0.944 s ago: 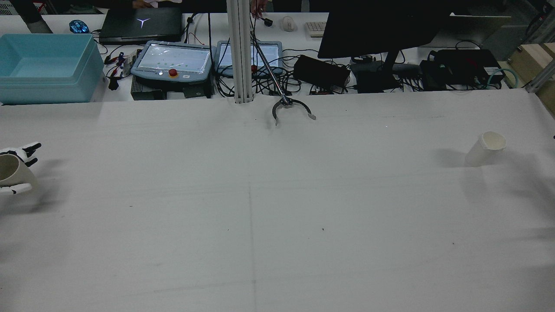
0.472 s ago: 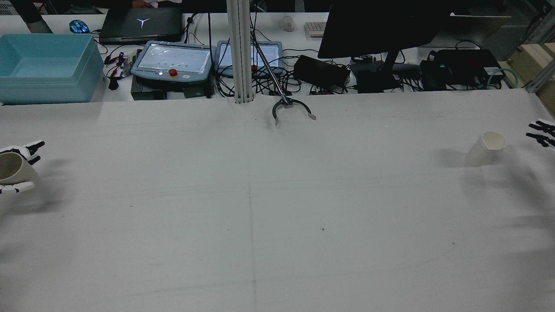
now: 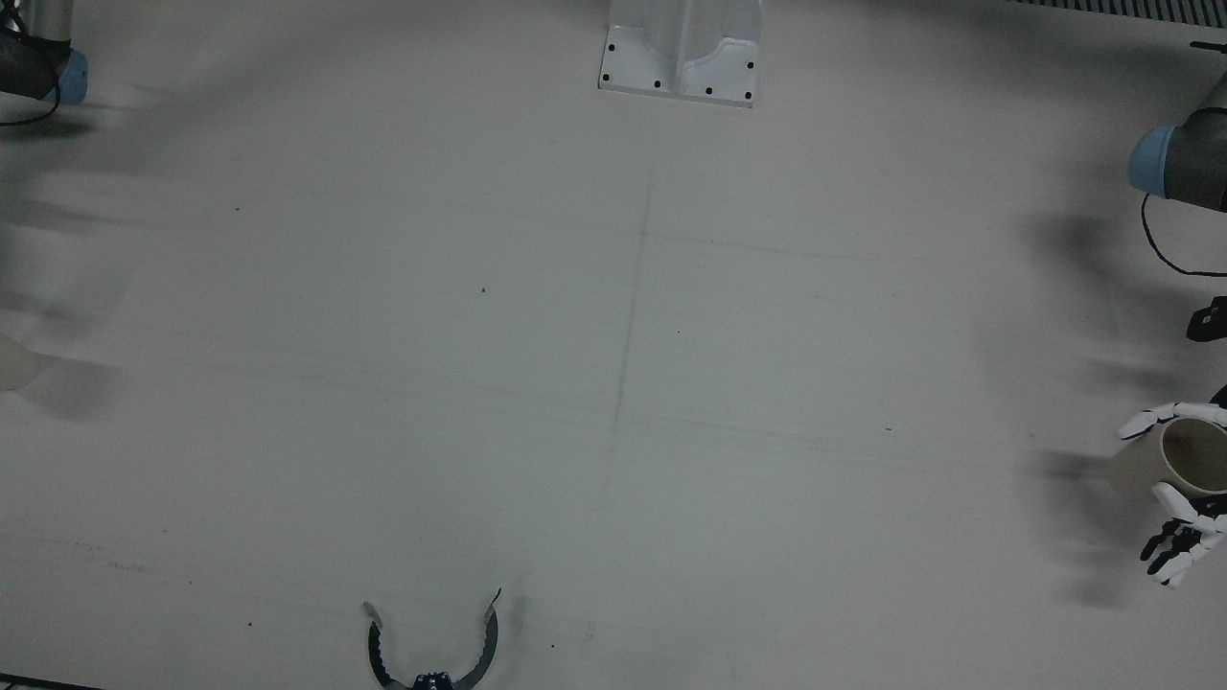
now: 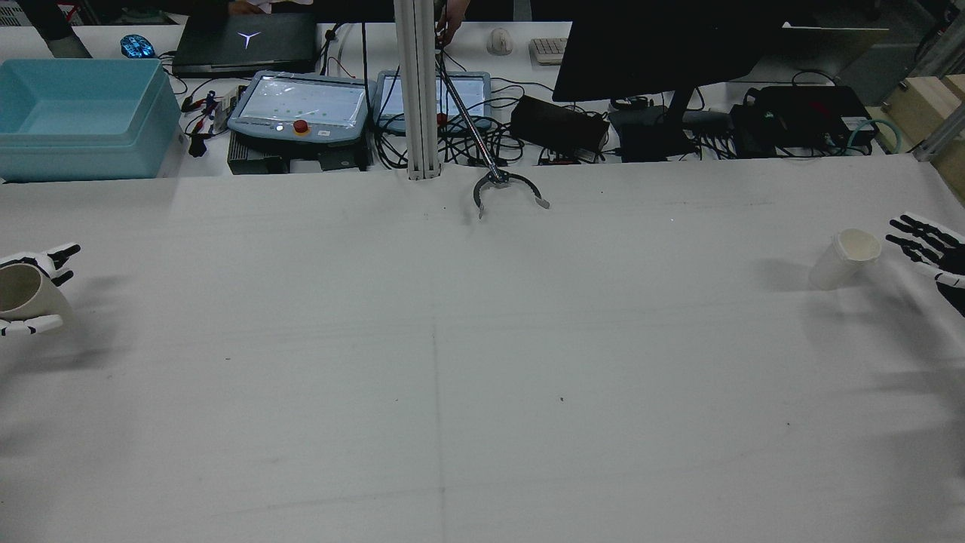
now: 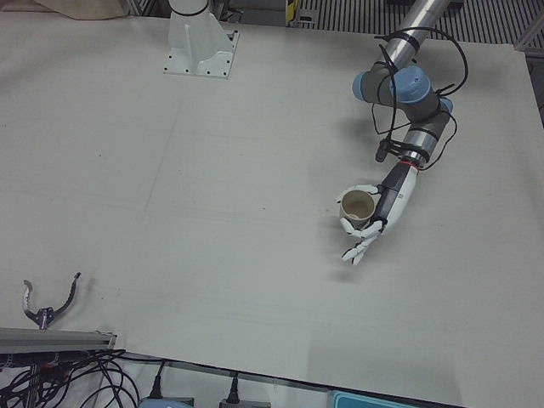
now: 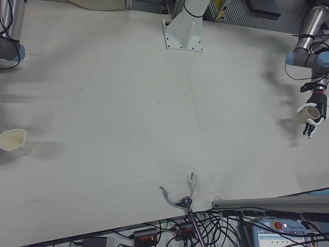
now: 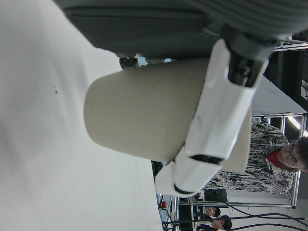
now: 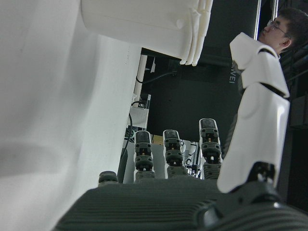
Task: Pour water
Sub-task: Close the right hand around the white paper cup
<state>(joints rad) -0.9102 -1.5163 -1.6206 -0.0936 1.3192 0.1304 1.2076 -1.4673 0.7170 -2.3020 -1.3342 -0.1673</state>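
Observation:
My left hand is shut on a beige cup at the table's left edge in the rear view. The same hand and beige cup show in the left-front view, and close up in the left hand view. A white paper cup stands on the table at the right. My right hand is open with fingers spread, just right of the white cup and apart from it. The right hand view shows the white cup beyond the spread fingers.
A black grabber claw on a rod lies at the table's far edge, near a white column. Behind the table are a blue bin, teach pendants, a monitor and cables. The white table stretches wide between the two cups.
My right hand has come into view from the right edge and moved left toward the white cup. My left hand with the beige cup has shifted slightly right.

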